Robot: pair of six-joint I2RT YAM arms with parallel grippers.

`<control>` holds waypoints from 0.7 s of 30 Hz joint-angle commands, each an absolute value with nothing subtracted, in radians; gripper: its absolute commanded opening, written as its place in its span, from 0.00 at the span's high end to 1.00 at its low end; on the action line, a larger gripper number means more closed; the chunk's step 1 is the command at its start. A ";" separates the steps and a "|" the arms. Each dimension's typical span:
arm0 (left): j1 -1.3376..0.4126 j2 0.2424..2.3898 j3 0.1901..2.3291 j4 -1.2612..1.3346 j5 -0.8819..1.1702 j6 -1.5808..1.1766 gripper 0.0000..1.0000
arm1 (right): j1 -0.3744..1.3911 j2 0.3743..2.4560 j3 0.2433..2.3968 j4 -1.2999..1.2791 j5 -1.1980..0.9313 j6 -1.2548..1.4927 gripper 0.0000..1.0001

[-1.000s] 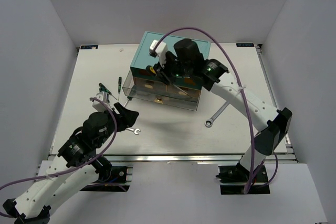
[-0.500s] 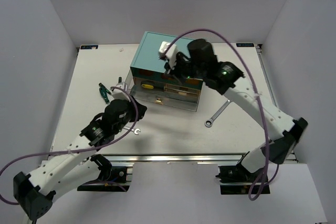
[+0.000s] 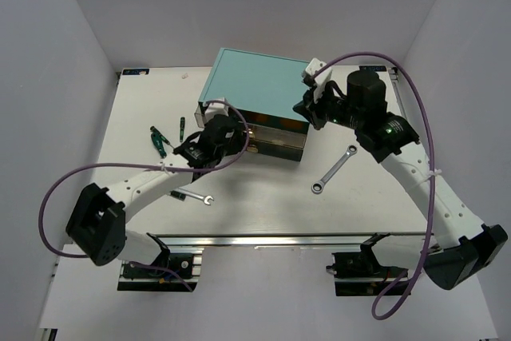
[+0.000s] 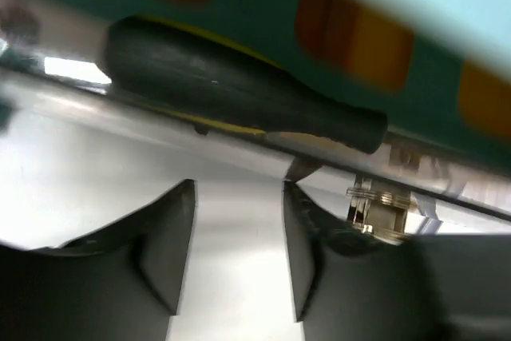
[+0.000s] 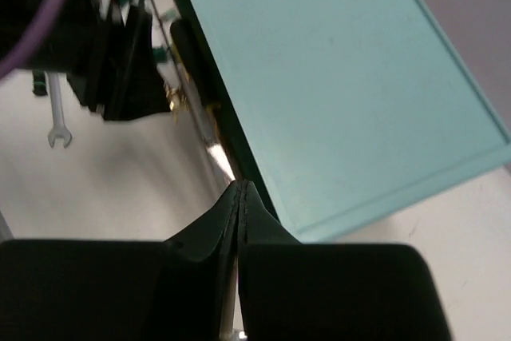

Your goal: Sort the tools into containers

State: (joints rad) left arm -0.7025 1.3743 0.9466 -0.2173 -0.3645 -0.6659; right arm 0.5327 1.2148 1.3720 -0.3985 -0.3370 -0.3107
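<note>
While the left gripper (image 4: 238, 197) stretches to the drawers (image 3: 275, 142) unclenched, the right gripper (image 5: 240, 187) hangs clenched, empty.

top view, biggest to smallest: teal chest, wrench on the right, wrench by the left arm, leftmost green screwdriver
1. teal chest
2. wrench on the right
3. wrench by the left arm and leftmost green screwdriver: they look about the same length, so no ranking between them

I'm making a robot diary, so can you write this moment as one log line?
left gripper: open, at drawer front | right gripper: shut, empty, by chest | yellow-and-black screwdriver: in drawer | two wrenches: on table
</note>
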 commanded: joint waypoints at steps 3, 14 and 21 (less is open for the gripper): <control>-0.650 1.451 1.084 -0.106 -0.362 -0.678 0.35 | 0.469 1.123 1.263 -0.356 -0.341 -0.267 1.00; -0.554 1.464 1.080 -0.028 -0.196 -0.762 0.75 | 0.397 0.999 1.103 -0.347 -0.348 -0.273 1.00; -0.535 1.273 0.865 0.023 -0.192 -0.856 0.59 | 0.370 0.956 1.028 -0.350 -0.373 -0.267 1.00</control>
State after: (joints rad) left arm -0.5510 1.3659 0.9195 -0.0277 -0.1940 -0.7914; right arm 0.3817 0.9802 1.0470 -0.3859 -0.3492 -0.2760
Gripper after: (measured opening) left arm 0.395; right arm 0.008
